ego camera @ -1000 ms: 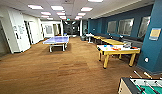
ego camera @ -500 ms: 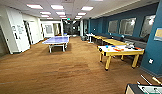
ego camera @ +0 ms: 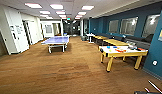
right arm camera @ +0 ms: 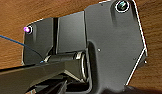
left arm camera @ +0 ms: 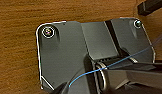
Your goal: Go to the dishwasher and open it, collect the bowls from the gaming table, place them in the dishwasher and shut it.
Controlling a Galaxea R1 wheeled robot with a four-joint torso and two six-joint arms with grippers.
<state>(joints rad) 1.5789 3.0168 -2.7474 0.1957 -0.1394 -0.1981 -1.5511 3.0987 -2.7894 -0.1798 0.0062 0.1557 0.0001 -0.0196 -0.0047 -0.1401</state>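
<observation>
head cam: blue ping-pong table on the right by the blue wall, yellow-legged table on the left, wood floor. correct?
Not quite: the sides are swapped. In the head view the blue ping-pong table stands left of centre, near the white wall, and the yellow-legged table stands on the right by the blue wall. The wood floor is right.
</observation>
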